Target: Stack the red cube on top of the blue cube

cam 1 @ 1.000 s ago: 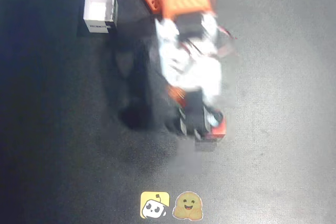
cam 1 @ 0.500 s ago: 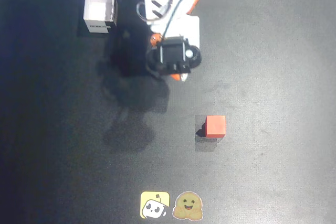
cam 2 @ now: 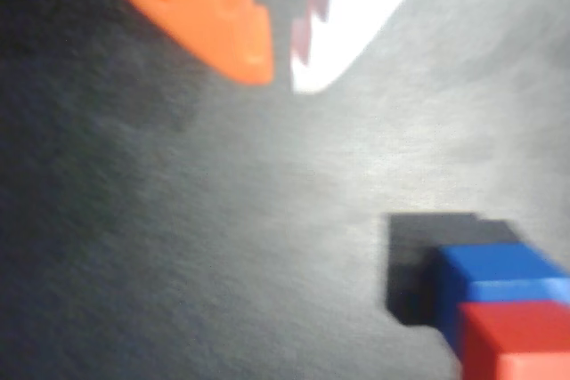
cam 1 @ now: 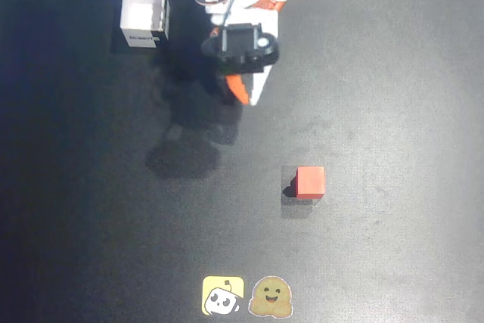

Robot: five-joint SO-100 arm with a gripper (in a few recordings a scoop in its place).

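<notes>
In the overhead view the red cube [cam 1: 310,182] stands alone on the black table, right of centre, and covers whatever is beneath it. The wrist view shows the red cube [cam 2: 517,340] pressed against the blue cube [cam 2: 494,271] as one stack at the lower right, with a dark shadow beside it. My gripper [cam 1: 246,94] is pulled back near the arm's base at the top, far from the stack. Its orange finger [cam 2: 227,15] and white finger [cam 2: 356,6] nearly meet at the tips, with nothing between them [cam 2: 282,68].
A small open white box [cam 1: 144,14] stands at the top left, just left of the arm. Two stickers, a yellow one [cam 1: 223,296] and a tan smiling one [cam 1: 271,296], lie at the table's bottom edge.
The arm has drawn back from over the red cube to the top of the table. The cube stays standing where it was, free of the gripper.
</notes>
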